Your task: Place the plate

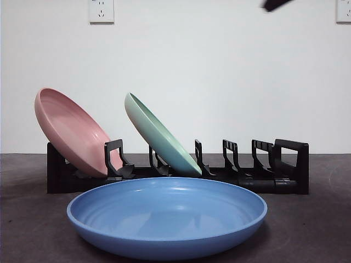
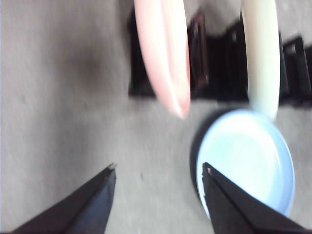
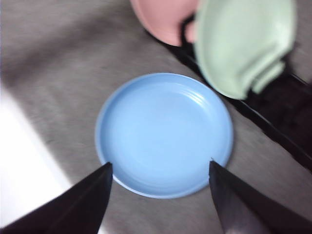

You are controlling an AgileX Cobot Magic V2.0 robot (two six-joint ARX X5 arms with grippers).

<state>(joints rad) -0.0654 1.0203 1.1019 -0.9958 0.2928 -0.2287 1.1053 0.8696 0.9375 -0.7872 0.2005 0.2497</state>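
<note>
Front view: a blue plate (image 1: pixel 167 216) is lying flat on the dark gray surface (image 1: pixel 307 230), close to the camera and just in front of a black dish rack (image 1: pixel 252 175). A pink plate (image 1: pixel 74 131) is leaning in the rack's slots at the far left end, and a green plate (image 1: pixel 159 134) is leaning in slots nearer the middle, both tilted the same way. The slots toward the right end of the rack are holding nothing. Two white wall outlets (image 1: pixel 101 10) are showing on the pale wall behind. A black arm tip (image 1: pixel 277 4) is poking in at the top edge; which arm it belongs to cannot be told.

In the left wrist view, the left hand (image 2: pixel 158 168) is hanging above the surface with its jaws spread wide and holding nothing; the blue plate is lying beside one jaw, and the pink and green plates are standing beyond it in the rack.

In the right wrist view, the right hand (image 3: pixel 160 163) is hanging above the blue plate's near edge, jaws spread wide on either side of it and holding nothing.
</note>
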